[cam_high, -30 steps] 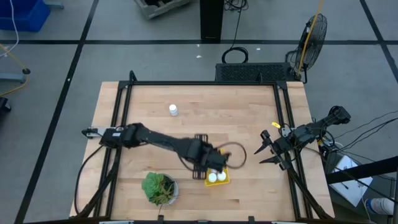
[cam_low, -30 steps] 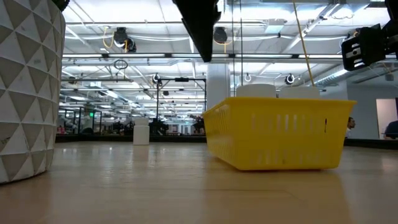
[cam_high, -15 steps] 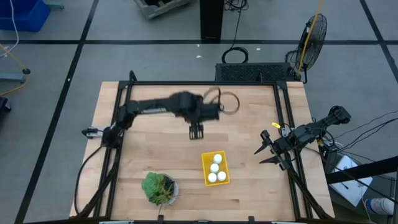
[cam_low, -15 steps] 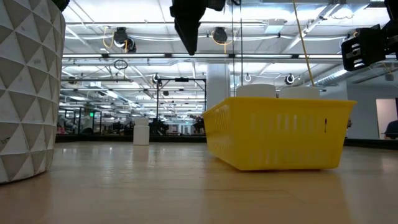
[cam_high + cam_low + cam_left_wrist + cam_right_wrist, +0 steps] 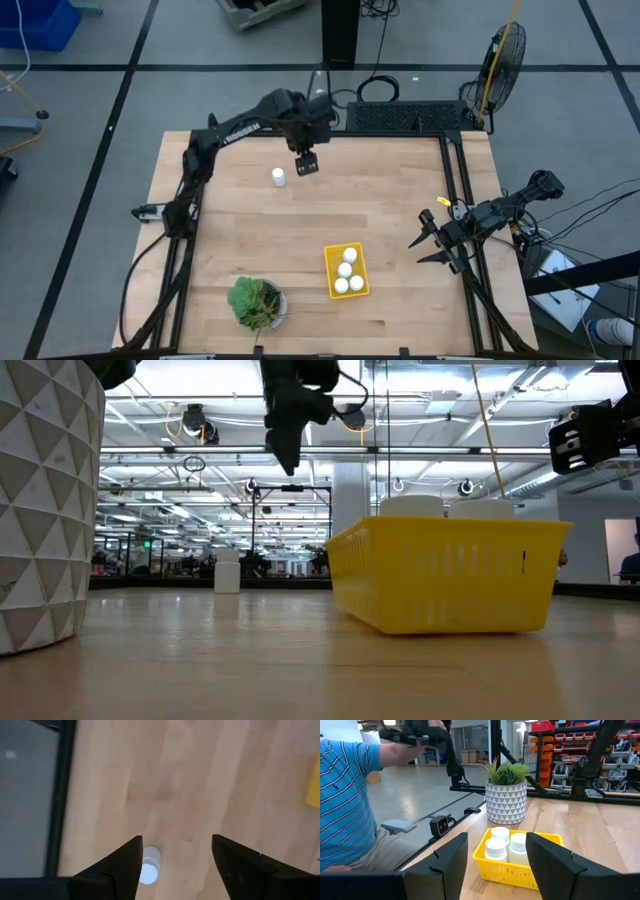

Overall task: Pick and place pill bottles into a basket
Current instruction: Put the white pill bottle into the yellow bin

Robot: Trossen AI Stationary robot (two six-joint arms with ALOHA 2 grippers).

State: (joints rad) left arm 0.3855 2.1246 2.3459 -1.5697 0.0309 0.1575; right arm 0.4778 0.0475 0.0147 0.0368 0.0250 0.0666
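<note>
Left gripper [image 5: 306, 163] now up at the far side of the table [image 5: 400, 220], just beside the lone pill bottle [image 5: 278, 177]; half a second ago over mid-table, a second ago down over the basket [image 5: 347, 271]. Fingers spread, nothing between them; in the left wrist view the bottle [image 5: 148, 866] sits beside one fingertip, just inside the gap but on the table well below. Arm stretched long from its base on the left edge, elbow high, wrist pointing down.

Right gripper [image 5: 424, 243] unchanged at the right edge of the table, parked, fingers apart and empty.

Basket in the same place, near side of the table right of the potted plant [image 5: 256, 302]. White caps of bottles in the basket [image 5: 346, 272] packed tight; from above four plainly visible. Low view: basket wall [image 5: 450, 575] hides all but the cap tops; lone bottle [image 5: 227, 575] small and far behind. Left gripper there [image 5: 287, 430] cut off by the upper edge. Right wrist view: person in a striped shirt [image 5: 345, 805] at the edge, partly cut off.
</note>
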